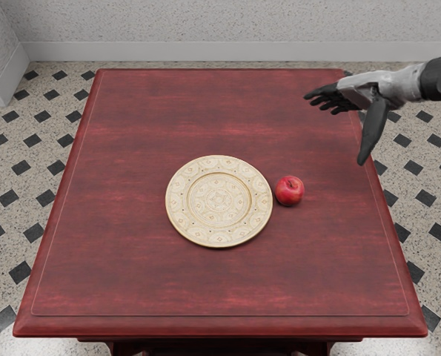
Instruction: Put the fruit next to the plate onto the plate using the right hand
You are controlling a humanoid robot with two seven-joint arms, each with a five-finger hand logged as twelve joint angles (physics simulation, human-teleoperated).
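Red apple (289, 190) sits just right of the plate (219, 201), handy for the empty, spread-fingered right hand (359, 95) hovering far right.

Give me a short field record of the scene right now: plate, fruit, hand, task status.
table: red wooden top
plate: cream, patterned, near the table's middle, nothing on it
fruit: red apple, on the table close beside the plate's picture-right rim; cannot tell if they touch
right hand: at the table's far right edge, fingers spread, holding nothing, well apart from the apple
left arm: not in view
task status: apple not yet grasped, not on the plate
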